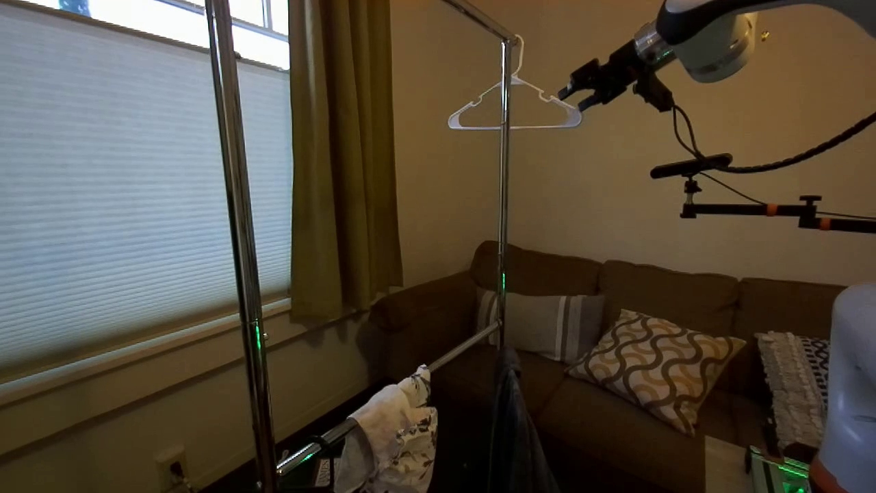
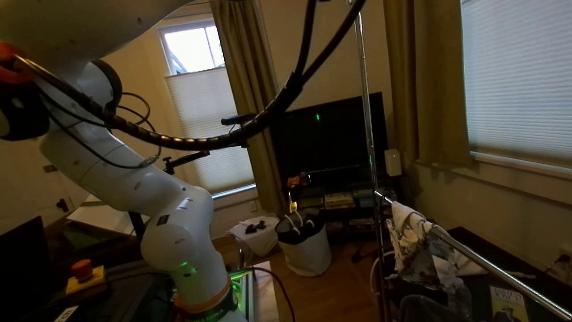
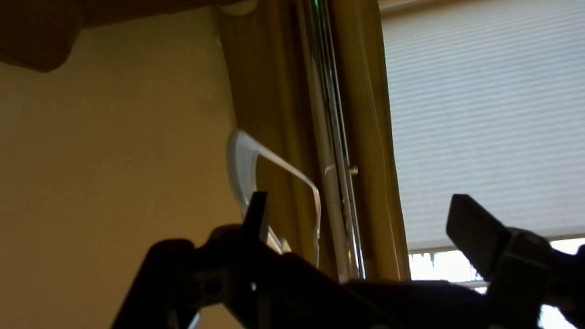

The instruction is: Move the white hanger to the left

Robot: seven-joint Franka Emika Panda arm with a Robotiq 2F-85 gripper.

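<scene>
The white hanger (image 1: pixel 540 127) hangs by its hook near the end of the top rail of a chrome rack in an exterior view. Its bottom bar is about level. My gripper (image 1: pixel 572 100) is beside the hanger's right shoulder end, fingers pointing toward it. In the wrist view the gripper (image 3: pixel 358 205) is open, with a wide gap between the fingers. The white hanger (image 3: pixel 243 160) shows there behind the left finger, which hides part of it. Nothing is held between the fingers. Whether a finger touches the hanger I cannot tell. In the remaining exterior view hanger and gripper are out of view.
The chrome rack (image 1: pixel 505 205) has uprights, also seen in an exterior view (image 2: pixel 367 103) and the wrist view (image 3: pixel 336 123). Cloths (image 1: pixel 393 431) hang on its lower rail. A curtain (image 1: pixel 345 164) and a sofa (image 1: pixel 547 274) stand behind. A camera arm (image 1: pixel 746 209) extends below the gripper.
</scene>
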